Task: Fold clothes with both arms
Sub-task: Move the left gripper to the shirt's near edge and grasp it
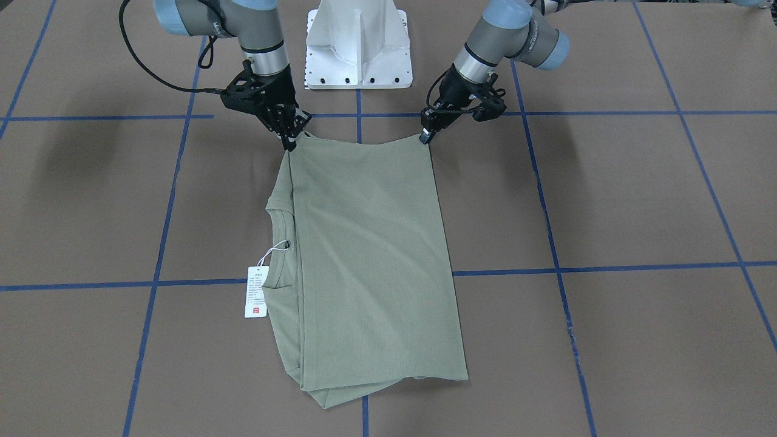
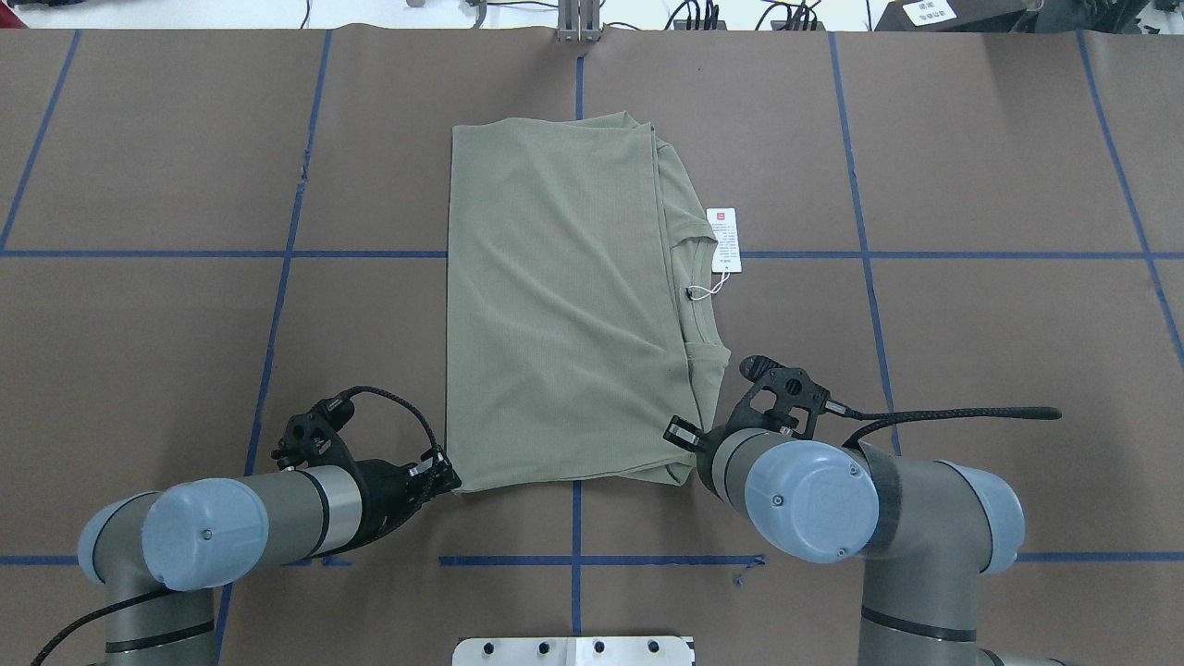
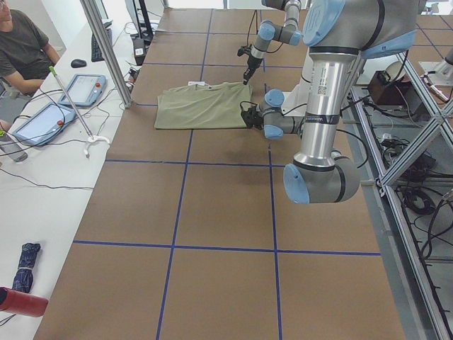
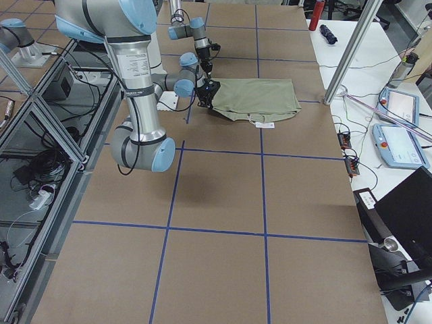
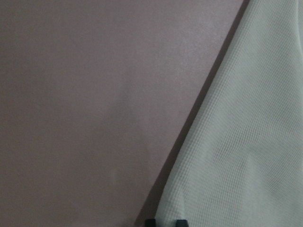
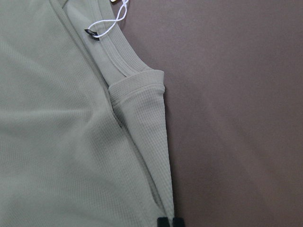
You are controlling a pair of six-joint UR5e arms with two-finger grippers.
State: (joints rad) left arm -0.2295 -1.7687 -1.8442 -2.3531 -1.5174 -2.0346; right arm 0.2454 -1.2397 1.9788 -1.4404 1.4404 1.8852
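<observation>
Surface: brown table [image 1: 607, 182] with a blue tape grid [image 1: 358, 272].
Fingers: your left gripper [image 1: 427, 138] and right gripper [image 1: 290, 141] each pinch a corner of the shirt [image 1: 370, 255], upper centre of the front view.
Shirt: lies flat mid-frame as a narrow panel, hang tag [image 1: 257, 292] at its left.
Progress: side folds look done; you likely have the end-to-end fold left.

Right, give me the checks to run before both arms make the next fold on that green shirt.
1. Left gripper pinching its near corner of the shirt: ok.
2. Right gripper pinching the other near corner: ok.
3. All layers caught at each corner: cannot tell.
4. Shirt flat on the table, only light wrinkles: ok.
5. Hang tag tucked in: not ok, it lies out beside the neckline.
</observation>
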